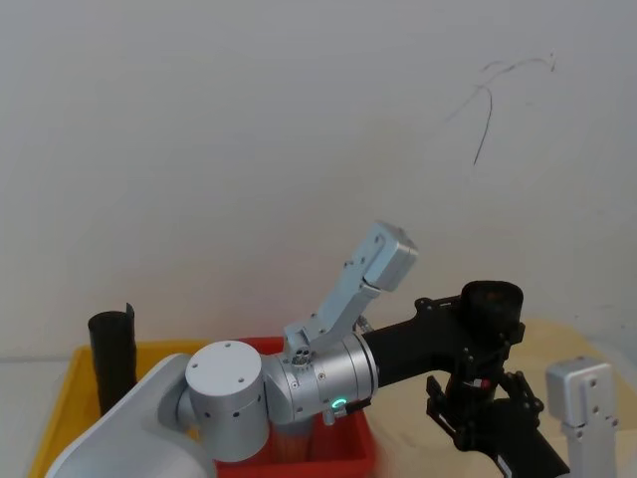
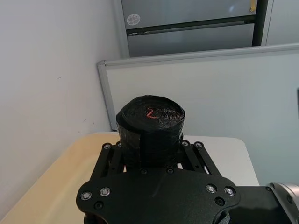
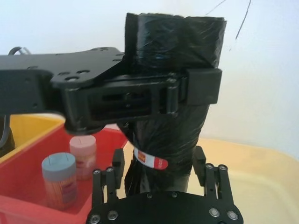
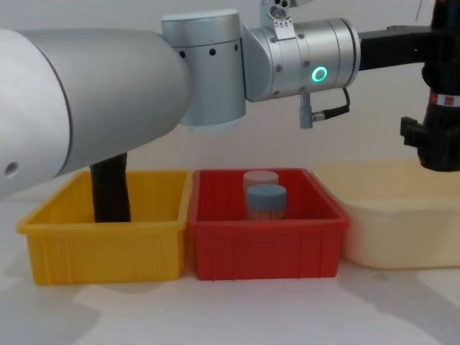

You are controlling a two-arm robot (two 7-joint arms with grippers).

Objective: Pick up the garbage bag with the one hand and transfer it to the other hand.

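Black garbage bag [image 1: 488,302] stands upright, long axis vertical, left gripper [image 1: 486,331] clamped tight below its top; right gripper [image 1: 488,423] directly underneath. Left wrist: roll's end rises between the closed jaws. Right wrist: roll's lower end (at the label band [image 3: 150,161]) sits between the spread right jaws, contact unclear. Chest: roll hangs vertical.

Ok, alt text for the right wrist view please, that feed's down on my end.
The left gripper clamps the upright garbage bag roll near its top, while the right gripper, fingers open, flanks the roll's lower end below the red-and-white label. Behind stand a red bin holding two jars, a yellow bin beside it and a cream tray.
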